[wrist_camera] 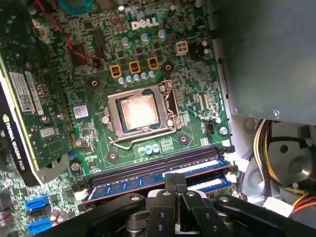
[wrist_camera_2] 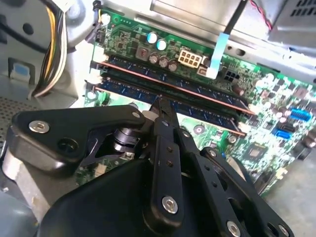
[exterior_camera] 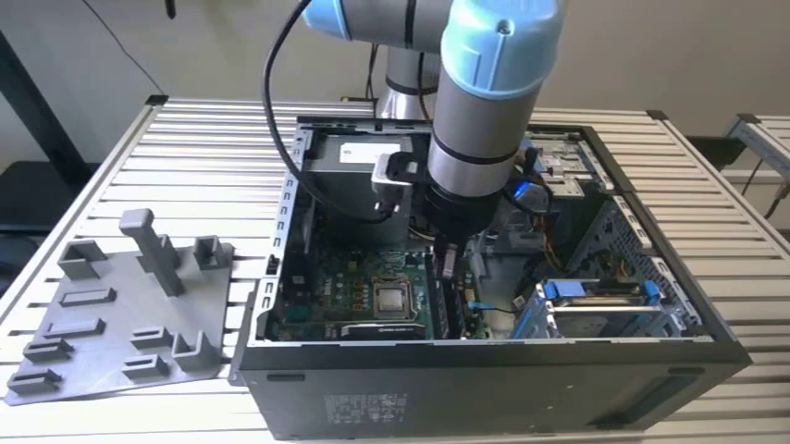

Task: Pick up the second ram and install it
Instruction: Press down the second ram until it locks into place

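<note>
Your arm reached down into the open computer case at centre frame in the exterior view.

Over the motherboard, your gripper had its fingers closed to a point on the second ram, seated in its slot just beside the twin stick; the grey tray lay at lower left.

Open black computer case on a slatted metal table, robot arm reaching down inside, gripper low over the green motherboard, gray plastic tray at the exterior view's left
</note>
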Tool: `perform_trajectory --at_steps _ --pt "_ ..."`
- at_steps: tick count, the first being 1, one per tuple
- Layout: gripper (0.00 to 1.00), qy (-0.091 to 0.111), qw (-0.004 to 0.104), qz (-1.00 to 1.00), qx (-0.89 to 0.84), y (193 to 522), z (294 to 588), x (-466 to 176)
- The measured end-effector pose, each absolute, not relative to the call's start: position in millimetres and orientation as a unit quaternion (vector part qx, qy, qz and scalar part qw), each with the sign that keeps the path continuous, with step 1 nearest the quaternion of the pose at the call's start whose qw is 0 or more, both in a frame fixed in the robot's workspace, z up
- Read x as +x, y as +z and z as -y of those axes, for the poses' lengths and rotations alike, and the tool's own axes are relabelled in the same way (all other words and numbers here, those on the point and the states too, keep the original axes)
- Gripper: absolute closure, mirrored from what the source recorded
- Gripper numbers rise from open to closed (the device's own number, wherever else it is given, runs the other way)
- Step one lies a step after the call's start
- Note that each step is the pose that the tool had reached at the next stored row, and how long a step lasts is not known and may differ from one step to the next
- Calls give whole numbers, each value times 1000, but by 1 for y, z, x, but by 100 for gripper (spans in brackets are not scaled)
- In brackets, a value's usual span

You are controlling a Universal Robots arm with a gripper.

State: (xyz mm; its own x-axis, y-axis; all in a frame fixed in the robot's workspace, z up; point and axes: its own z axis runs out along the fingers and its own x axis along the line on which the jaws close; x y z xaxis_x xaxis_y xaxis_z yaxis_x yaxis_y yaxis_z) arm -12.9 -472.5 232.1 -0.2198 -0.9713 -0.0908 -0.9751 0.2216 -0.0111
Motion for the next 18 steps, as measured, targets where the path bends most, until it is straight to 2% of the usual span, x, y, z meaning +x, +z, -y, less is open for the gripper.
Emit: perform_trajectory --at_steps 18 --pt "89 27 37 -729 -683 231 474 -12"
